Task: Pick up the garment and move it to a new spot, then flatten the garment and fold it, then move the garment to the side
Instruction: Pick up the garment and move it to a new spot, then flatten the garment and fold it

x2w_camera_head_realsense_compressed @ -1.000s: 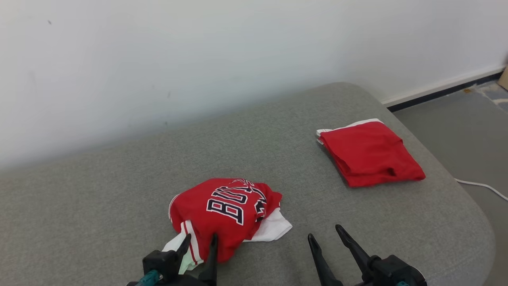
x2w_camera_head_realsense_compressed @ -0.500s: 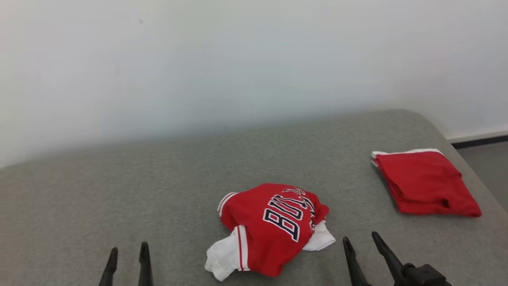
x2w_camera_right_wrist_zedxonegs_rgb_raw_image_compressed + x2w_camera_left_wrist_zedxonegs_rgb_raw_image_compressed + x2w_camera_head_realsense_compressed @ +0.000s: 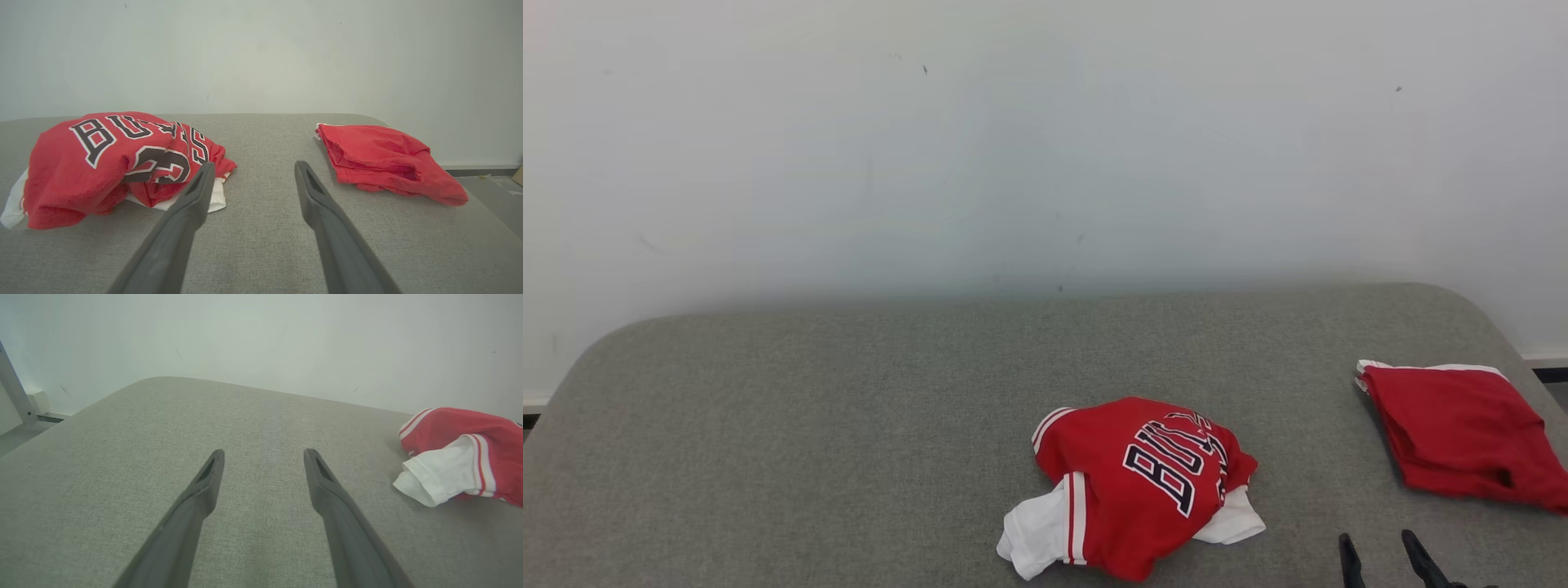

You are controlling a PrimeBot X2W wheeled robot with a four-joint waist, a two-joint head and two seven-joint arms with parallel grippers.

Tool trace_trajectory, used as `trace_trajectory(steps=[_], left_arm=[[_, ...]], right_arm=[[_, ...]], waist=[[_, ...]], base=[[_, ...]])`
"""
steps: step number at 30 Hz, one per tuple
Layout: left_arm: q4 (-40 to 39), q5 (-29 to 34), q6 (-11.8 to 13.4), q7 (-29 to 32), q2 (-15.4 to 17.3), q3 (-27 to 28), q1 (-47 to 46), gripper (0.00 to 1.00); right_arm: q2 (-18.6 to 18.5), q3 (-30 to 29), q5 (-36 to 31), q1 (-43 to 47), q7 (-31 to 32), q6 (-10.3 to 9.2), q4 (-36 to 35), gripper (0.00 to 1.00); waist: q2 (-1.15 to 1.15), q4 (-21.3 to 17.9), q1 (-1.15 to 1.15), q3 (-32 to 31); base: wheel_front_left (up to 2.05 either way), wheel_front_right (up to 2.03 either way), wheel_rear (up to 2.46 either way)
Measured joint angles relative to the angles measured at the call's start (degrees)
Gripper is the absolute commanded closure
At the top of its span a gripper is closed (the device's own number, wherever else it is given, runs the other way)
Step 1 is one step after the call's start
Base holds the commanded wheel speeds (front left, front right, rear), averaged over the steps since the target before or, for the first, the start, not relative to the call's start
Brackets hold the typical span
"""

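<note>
Grippers, nearest first: both are seen with jaws spread wide and nothing between the fingers. The left gripper (image 3: 264, 453) is held low over a bare part of the padded grey surface (image 3: 792, 425), with the cloth off to its right and apart from it. The right gripper (image 3: 1379, 545) is at the near edge, to the right of the cloth and not touching it.

The crumpled jersey (image 3: 1143, 486) lies bunched near the front of the surface, right of centre in the head view. It is red with dark lettering uppermost, and white fabric pokes out at its left and right lower corners. It is judged unflattened and unfolded, so a fresh two-point grasp is taken to be the step in hand.

For a clean grasp, the white-and-striped corner on the left should be taken by the left gripper and the white flap on the right by the right gripper. Only the outermost layer should be pinched, not the whole bundle, or the bunching is likely to be carried along. Once lifted, the cloth should be drawn apart so that it hangs open, then laid on the open area toward the left.

Farther right, a folded red garment (image 3: 1462, 433) should be kept out of the sweep. Beyond it a plain wall (image 3: 1013, 147) is seen.
</note>
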Motion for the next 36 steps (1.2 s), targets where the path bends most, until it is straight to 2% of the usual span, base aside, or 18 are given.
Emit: trace_trajectory(steps=[5,20,36], left_arm=[[1.26,-0.29,-0.25,0.00,0.69,-1.49,1.31,0.00],[1.12,-1.67,-0.25,0.00,1.88,-4.21,0.61,0.00],[0.76,-2.07,-0.25,0.00,1.76,-5.23,0.43,0.00]], right_arm=[[-0.43,-1.76,-0.80,0.67,0.18,0.00,0.62,0.00],[0.27,0.62,-0.79,0.19,0.13,0.00,1.71,0.00],[0.55,1.76,-0.78,-0.55,0.13,0.00,1.75,0.00]], waist=[[0.00,0.68,0.00,-0.38],[0.01,-0.43,0.01,0.07],[0.01,-1.31,0.01,0.56]], base=[[0.00,0.00,0.00],[0.00,0.00,0.00],[0.00,0.00,0.00]])
